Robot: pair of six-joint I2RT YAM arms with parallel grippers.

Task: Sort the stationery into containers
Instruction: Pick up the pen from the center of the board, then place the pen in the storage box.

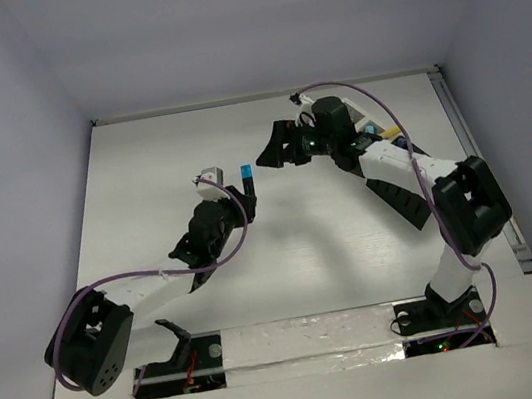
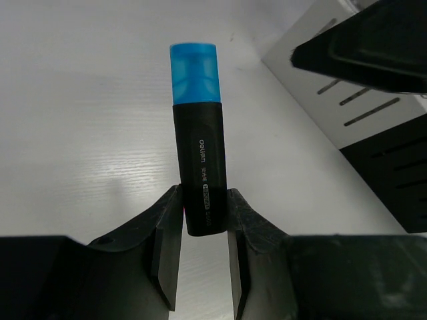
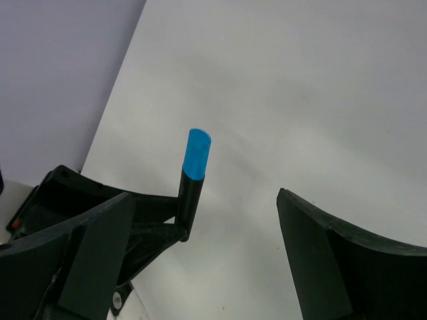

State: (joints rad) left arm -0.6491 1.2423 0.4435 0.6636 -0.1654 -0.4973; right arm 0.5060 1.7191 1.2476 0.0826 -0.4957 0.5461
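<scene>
The left gripper is pinching a black marker with a blue cap by its bottom end. Its two fingers are pressing narrowly on opposite sides of the barrel, so most of the body and the whole cap are standing clear of them. The marker's long axis is running in line with the fingers, continuing straight out from the gripper, and the cap is pointing away from the wrist. In the top view the cap is pointing toward the far side of the table; seen from the right wrist the marker is standing nearly upright, leaning slightly right, cap uppermost. It is hanging above the middle of the table, touching nothing but the fingers. The right gripper is facing it from just beyond, jaws standing wide with nothing between them, apart from the marker. In the left wrist view the containers are sitting to the marker's right: a white slatted box and a black box joined beside it. What is lying inside them I cannot tell.
</scene>
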